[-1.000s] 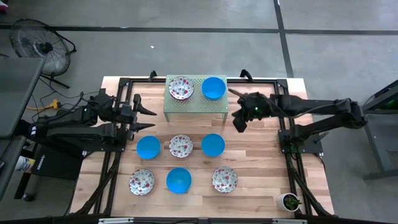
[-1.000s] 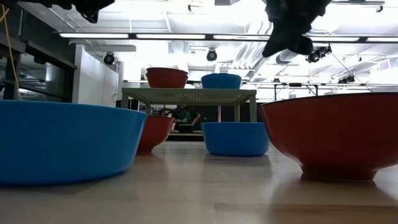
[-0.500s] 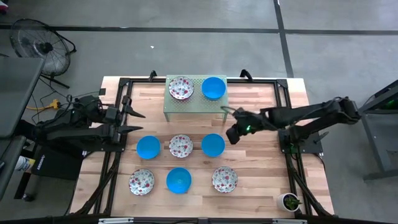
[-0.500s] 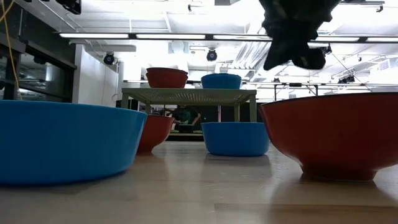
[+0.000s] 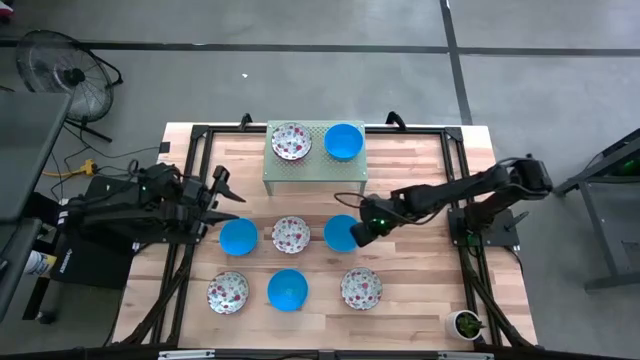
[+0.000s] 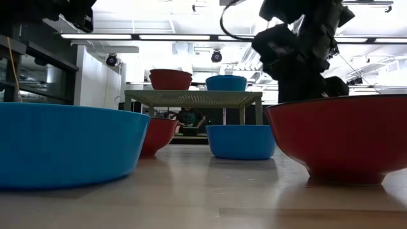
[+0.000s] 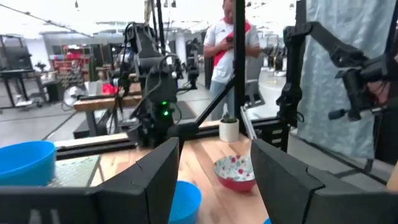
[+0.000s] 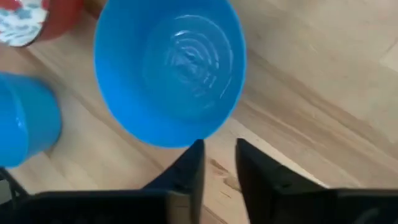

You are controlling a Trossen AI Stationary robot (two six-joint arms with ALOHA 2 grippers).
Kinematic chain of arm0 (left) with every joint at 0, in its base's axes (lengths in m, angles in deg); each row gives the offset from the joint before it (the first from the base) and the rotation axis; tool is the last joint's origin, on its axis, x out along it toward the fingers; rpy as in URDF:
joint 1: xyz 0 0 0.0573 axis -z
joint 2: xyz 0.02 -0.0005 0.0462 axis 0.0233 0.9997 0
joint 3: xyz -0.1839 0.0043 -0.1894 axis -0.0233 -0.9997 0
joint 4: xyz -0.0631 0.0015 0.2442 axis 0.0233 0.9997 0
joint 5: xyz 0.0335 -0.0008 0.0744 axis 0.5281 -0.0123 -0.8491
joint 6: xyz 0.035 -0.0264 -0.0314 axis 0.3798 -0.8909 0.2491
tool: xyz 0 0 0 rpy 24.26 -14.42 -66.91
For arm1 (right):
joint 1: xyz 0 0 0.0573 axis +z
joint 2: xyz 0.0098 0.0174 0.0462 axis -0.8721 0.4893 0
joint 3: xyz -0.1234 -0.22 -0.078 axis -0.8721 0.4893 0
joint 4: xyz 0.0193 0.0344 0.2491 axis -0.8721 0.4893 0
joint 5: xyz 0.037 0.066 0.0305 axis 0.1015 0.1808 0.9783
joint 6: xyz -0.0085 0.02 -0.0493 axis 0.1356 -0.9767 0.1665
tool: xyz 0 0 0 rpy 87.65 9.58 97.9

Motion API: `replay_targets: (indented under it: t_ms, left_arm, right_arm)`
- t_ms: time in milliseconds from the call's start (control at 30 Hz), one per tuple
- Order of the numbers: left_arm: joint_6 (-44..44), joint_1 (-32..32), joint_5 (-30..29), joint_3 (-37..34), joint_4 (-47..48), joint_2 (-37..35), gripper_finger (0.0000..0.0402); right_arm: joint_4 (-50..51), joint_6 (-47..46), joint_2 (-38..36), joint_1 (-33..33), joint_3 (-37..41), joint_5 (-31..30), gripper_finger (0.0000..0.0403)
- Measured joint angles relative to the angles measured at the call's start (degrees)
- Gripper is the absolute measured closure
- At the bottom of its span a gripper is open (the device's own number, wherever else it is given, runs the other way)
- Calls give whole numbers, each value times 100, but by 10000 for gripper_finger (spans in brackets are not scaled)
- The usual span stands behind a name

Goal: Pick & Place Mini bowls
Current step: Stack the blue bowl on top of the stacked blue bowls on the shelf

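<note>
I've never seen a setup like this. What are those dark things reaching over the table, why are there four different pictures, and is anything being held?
Those are two robot arms, each ending in a two-finger claw. One picture looks straight down from above, one sits at tabletop height, and one camera rides on each wrist. On the wooden table lie small bowls, some blue, some white with red speckles, and two more stand on a pale green rack. The right claw is low at the rim of a blue bowl in the middle row. Its wrist camera shows the fingers slightly apart just outside that rim, so nothing is held yet. The left claw waits, open and empty, at the table's left side. A person stands in the room beyond.
</note>
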Motion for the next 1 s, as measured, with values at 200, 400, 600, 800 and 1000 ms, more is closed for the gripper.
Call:
replay_targets:
  t_ms: [200, 400, 600, 800, 1000]
  left_arm:
    - [-19, 0, 84, -52, -89, 2, 207]
    - [-42, 0, 91, -52, -67, 4, 207]
    - [-42, 0, 91, -52, -52, 4, 207]
    - [-43, 0, 89, -50, -52, 4, 207]
    - [-72, 0, 75, -50, -50, 4, 207]
  right_arm:
    - [-142, -138, 240, -138, 0, -196, 246]
    - [-311, -256, 569, -283, 1, -259, 245]
    - [-303, -340, 754, -320, 2, -256, 278]
    - [-309, -197, 755, -320, 2, -385, 347]
    - [-272, 142, 722, -330, 2, -219, 395]
